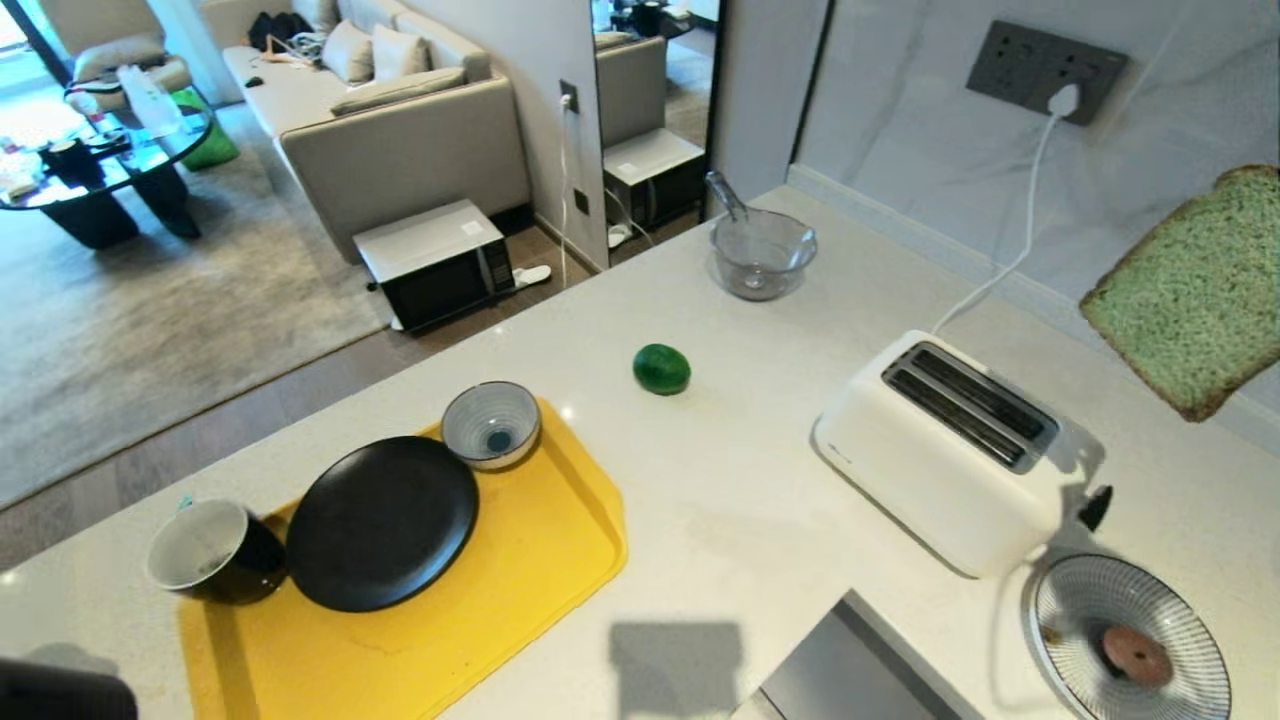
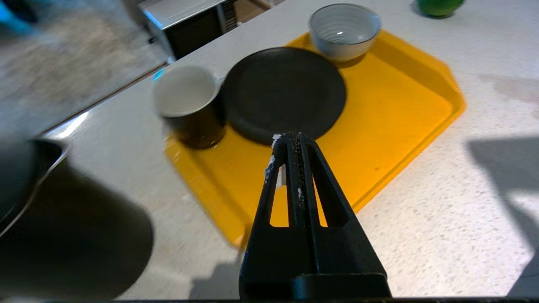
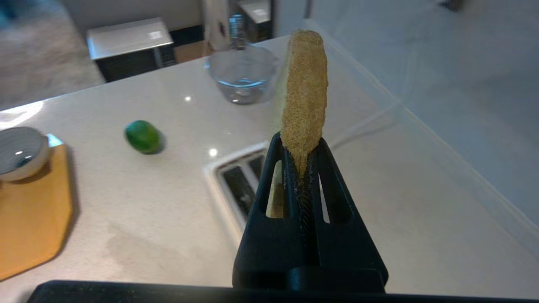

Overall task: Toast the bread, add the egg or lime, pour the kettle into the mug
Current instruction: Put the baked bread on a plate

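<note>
From my feed, a grey sofa (image 1: 400, 130) sits at eleven o'clock on pale carpet (image 1: 150, 330), a dark glass coffee table (image 1: 90, 180) at ten, and a marbled wall (image 1: 950, 130) with a grey socket panel (image 1: 1045, 72) at one.

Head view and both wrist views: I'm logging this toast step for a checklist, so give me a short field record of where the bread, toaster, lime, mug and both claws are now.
bread: pale green slice with brown crust, held in the air above and to the right of the toaster, not in a slot
toaster: white two-slot toaster, slots empty, on the white counter
lime: dark green oval lime, on the counter between toaster and tray
mug: black mug, white inside, at the yellow tray's edge
right claw: shut on the bread's edge
left claw: shut, empty, above the tray
</note>
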